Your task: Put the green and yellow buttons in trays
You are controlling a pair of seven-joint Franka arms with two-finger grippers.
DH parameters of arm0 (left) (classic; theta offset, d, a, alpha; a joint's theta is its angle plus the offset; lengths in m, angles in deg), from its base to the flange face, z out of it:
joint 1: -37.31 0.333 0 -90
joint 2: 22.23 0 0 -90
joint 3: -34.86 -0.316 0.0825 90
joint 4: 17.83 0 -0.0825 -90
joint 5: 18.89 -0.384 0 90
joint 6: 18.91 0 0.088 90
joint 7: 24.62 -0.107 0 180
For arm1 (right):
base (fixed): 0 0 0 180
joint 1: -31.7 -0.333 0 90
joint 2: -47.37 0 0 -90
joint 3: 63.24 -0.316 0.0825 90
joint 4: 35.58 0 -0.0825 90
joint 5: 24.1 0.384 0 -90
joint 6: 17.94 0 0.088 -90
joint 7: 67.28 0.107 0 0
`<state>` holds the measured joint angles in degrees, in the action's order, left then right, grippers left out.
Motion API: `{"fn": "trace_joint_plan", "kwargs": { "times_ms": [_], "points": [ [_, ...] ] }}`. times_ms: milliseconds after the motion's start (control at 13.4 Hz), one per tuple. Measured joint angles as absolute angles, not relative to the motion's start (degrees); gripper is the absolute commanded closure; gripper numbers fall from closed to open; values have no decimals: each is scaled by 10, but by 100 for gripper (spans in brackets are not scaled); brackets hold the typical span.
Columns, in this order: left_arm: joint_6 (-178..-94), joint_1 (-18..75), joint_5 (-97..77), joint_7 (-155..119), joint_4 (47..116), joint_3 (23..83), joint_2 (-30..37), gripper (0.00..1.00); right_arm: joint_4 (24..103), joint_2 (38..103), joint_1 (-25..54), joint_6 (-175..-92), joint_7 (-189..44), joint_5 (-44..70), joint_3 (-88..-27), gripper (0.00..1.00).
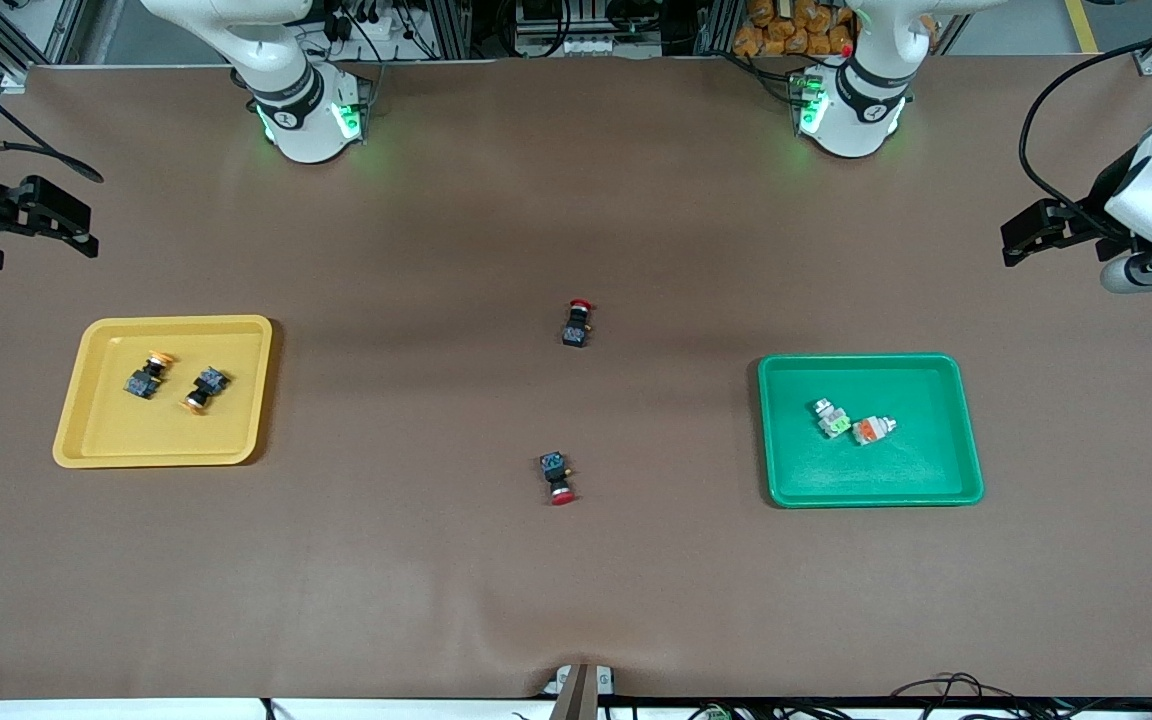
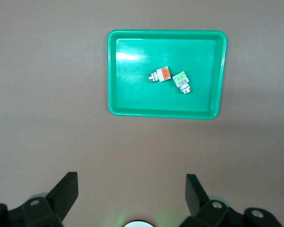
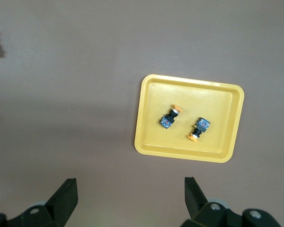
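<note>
Two black yellow-capped buttons (image 1: pixel 176 381) lie in a glossy yellow tray (image 1: pixel 86 400); two pale blocky buttons (image 1: pixel 854 421) lie in a green tray (image 1: pixel 961 440), on the matte brown desk (image 1: pixel 576 580). The left gripper (image 2: pixel 131 194) and right gripper (image 3: pixel 130 195) hang spread and empty.

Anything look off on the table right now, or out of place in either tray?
Nothing stands out. Two yellow-capped black switches lie on their sides in the yellow plastic tray, two pale grey-white switches in the green plastic tray. Two red-capped black switches lie on the brown table between the trays.
</note>
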<state>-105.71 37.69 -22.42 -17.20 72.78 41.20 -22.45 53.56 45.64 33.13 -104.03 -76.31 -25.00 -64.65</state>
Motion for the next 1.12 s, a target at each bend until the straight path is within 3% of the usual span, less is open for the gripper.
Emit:
{"fn": "trace_joint_plan", "kwargs": {
  "times_ms": [1121],
  "points": [
    [-1057, 375, -222, -172, 727, 420, -225, 0, 536, 456, 331, -1035, -763, -236, -650, 0]
  ]
}}
